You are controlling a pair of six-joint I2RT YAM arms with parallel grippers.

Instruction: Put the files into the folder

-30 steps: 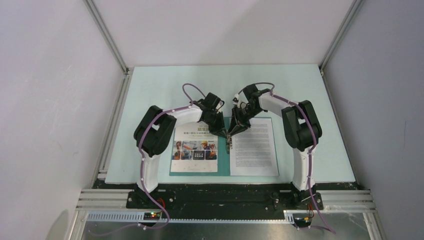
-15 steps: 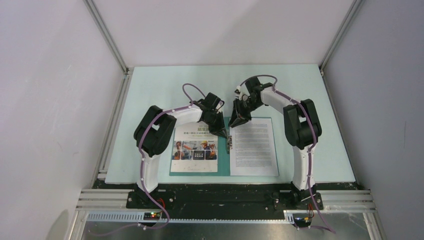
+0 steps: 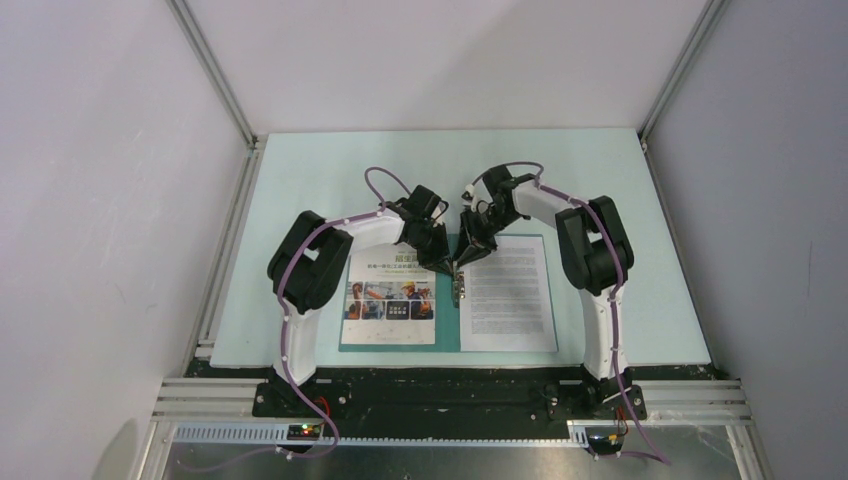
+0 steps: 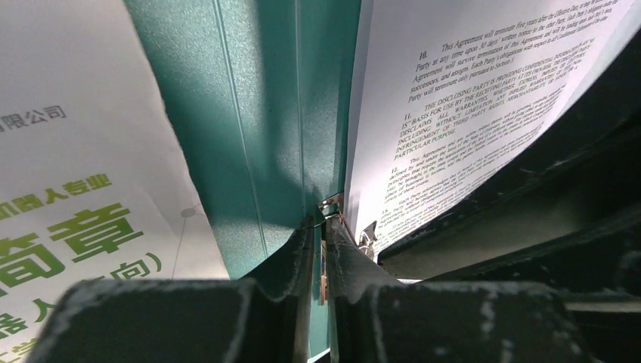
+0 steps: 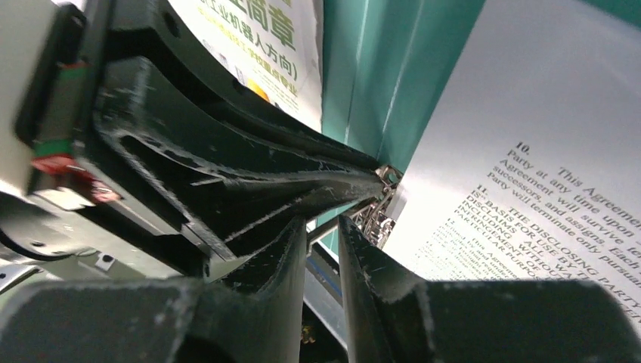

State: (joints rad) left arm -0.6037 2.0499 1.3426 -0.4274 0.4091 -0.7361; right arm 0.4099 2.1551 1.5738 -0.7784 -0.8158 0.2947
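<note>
Folder (image 3: 448, 325) on pale mint table (image 3: 330, 170); white walls (image 3: 450, 60), alu. frame (image 3: 213, 75).

2 arms in inward arcs, left tool (image 3: 444, 268) and right tool (image 3: 461, 263) tip to tip, jaws pinched close.

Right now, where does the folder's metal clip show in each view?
Top external: metal clip at centre, against the text sheet's left edge.
Left wrist: lower centre, at that same edge.
Right wrist: centre-right.
Shared landmark: the text sheet's left edge.
</note>
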